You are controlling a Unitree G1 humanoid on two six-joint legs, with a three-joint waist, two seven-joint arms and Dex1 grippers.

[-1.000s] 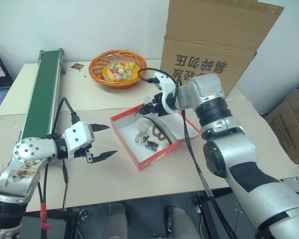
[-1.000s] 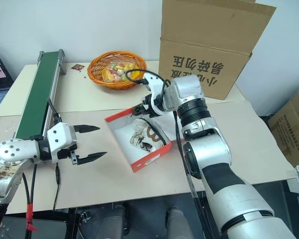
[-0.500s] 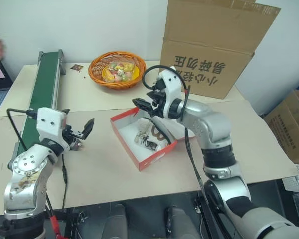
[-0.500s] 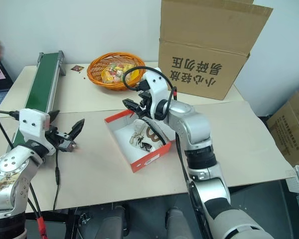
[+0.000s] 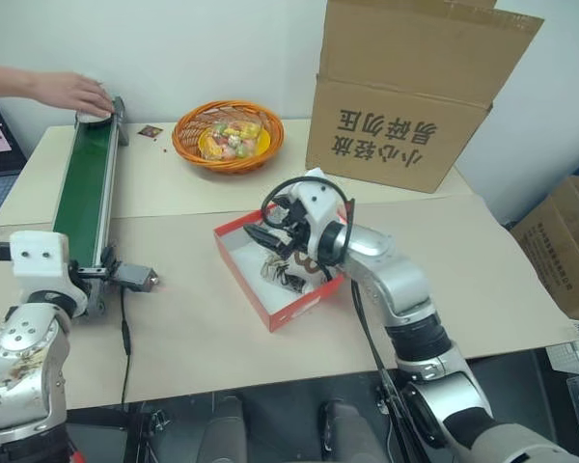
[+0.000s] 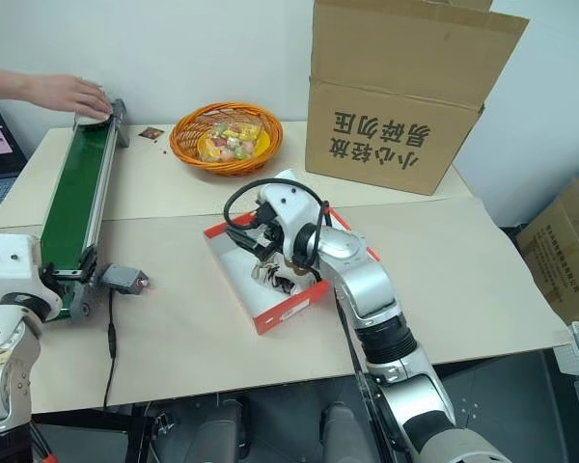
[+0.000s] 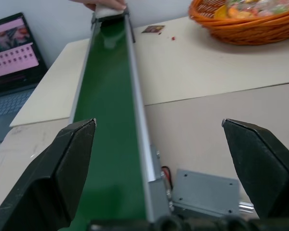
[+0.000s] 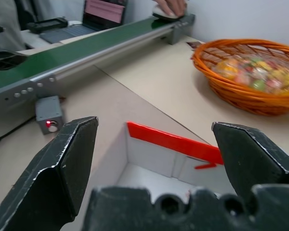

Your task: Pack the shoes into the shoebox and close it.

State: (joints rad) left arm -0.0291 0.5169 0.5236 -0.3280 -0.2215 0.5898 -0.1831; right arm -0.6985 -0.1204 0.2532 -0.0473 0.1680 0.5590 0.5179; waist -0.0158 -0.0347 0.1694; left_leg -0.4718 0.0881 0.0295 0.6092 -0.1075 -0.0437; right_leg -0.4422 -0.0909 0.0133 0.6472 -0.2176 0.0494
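The red shoebox (image 5: 270, 311) lies open in the middle of the table, white inside. One off-white shoe (image 5: 288, 269) rests in it. The lid is folded back behind the box and is mostly hidden by my right arm. My right gripper (image 5: 267, 232) hovers open over the box's far left corner, and its fingers (image 8: 74, 159) point nearly level, higher than the red wall (image 8: 169, 142). My left gripper (image 7: 158, 123) stands wide open at the near end of the green conveyor (image 7: 108, 110), holding nothing.
A person's hand (image 5: 72, 92) rests on a pale thing at the conveyor's (image 5: 82, 183) far end. A small grey box with a red light (image 5: 133, 278) sits beside its near end. An orange basket (image 5: 228, 133) and a big brown carton (image 5: 405, 87) stand behind.
My left arm swung out to the left, and its gripper now faces along the conveyor. My right gripper drew back over the box's left corner. A person's hand reached to the belt's far end.
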